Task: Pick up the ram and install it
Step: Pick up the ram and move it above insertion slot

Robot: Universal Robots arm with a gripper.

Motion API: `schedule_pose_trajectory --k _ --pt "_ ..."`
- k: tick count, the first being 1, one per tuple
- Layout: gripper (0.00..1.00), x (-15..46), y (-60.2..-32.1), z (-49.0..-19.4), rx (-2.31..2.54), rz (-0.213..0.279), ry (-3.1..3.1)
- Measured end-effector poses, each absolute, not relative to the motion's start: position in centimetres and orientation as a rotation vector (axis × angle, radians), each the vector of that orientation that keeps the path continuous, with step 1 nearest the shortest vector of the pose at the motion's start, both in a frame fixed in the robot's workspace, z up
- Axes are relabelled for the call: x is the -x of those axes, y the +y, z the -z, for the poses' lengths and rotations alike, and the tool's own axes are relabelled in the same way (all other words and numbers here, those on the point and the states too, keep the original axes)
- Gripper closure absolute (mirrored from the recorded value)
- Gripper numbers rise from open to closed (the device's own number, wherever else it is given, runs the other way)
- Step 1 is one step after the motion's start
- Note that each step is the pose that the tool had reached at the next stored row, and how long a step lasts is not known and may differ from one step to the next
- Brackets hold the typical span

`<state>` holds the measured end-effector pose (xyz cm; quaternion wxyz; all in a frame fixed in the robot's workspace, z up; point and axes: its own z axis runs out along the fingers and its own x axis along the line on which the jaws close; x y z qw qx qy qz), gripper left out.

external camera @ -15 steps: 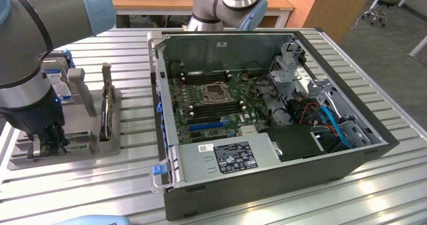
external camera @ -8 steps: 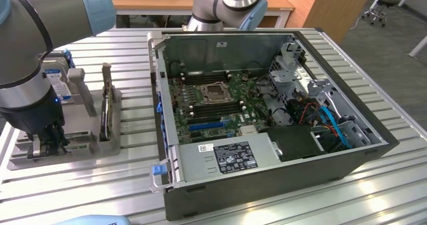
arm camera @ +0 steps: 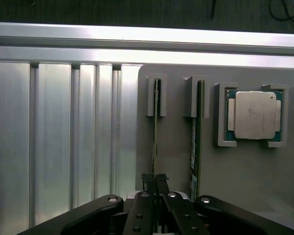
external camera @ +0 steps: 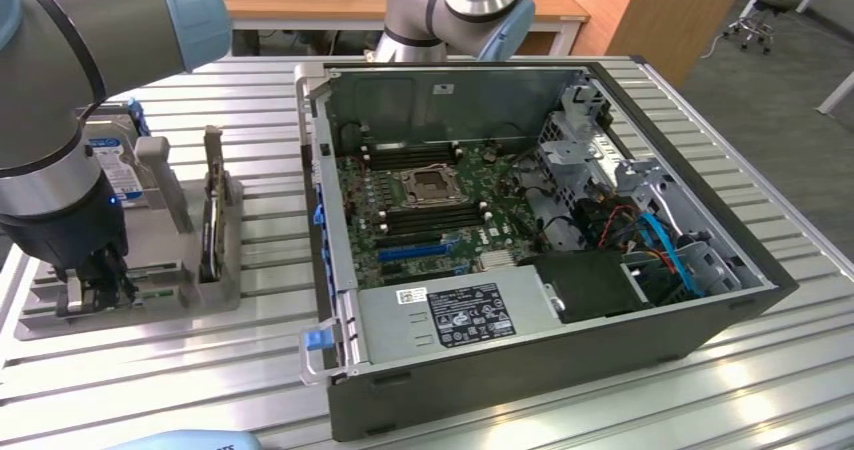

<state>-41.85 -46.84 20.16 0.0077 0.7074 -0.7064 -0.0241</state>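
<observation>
Gripping the ram (arm camera: 155, 122) is how I read my hand (arm camera: 155, 182): its two slim fingers (arm camera: 148, 188) are drawn in, one on each face of the board, with no gap that I can make out. The ram stands on its long edge in a slotted grey holder (arm camera: 245, 176). That holder sits by the surface's (arm camera: 54, 137) edge on the exterior view's left, well apart from the open computer case (external camera: 534, 370). The ram looks like a thin green strip seen edge-on, its far end caught between two grey posts. A second stick (arm camera: 195, 147) stands just beside it in the next slot, and a square silver processor (arm camera: 255, 115) lies in a pocket beyond that.

My worry is the hold. I seem to have the board near its middle, but it could still tip and bind in those posts, or slide in the fingers. The neighbouring stick is close enough that a sideways drift might clip it.
</observation>
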Motion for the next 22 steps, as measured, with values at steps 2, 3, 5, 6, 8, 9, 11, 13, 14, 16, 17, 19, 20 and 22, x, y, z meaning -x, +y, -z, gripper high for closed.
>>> schedule_pose_trajectory --k 2,3,5,6,8,9,11,13,14,16,17,19,20,22 --pt "0.89 41.85 -46.84 -20.16 -2.212 0.076 -2.208" --pt "0.89 41.85 -46.84 -20.16 -2.212 0.075 -2.208" --pt "0.89 41.85 -46.84 -20.16 -2.211 0.075 -2.208" --pt "0.89 41.85 -46.84 -20.16 -2.212 0.076 -2.208" --pt "0.89 41.85 -46.84 -20.16 -2.211 0.075 -2.208" --pt "0.89 41.85 -46.84 -20.16 -2.212 0.076 -2.208" --pt "0.89 41.85 -46.84 -20.16 -2.212 0.075 -2.208" --pt "0.89 41.85 -46.84 -20.22 -2.211 0.076 -2.208" --pt "0.89 41.85 -46.83 -20.28 -2.211 0.076 -2.208" --pt "0.89 41.84 -46.83 -20.41 -2.211 0.075 -2.208" --pt "0.89 41.84 -46.83 -20.49 -2.211 0.076 -2.208" --pt "0.89 41.83 -46.84 -20.66 -2.211 0.076 -2.208" --pt "0.89 41.83 -46.84 -20.76 -2.211 0.075 -2.208" --pt "0.89 41.82 -46.84 -20.98 -2.211 0.075 -2.208"
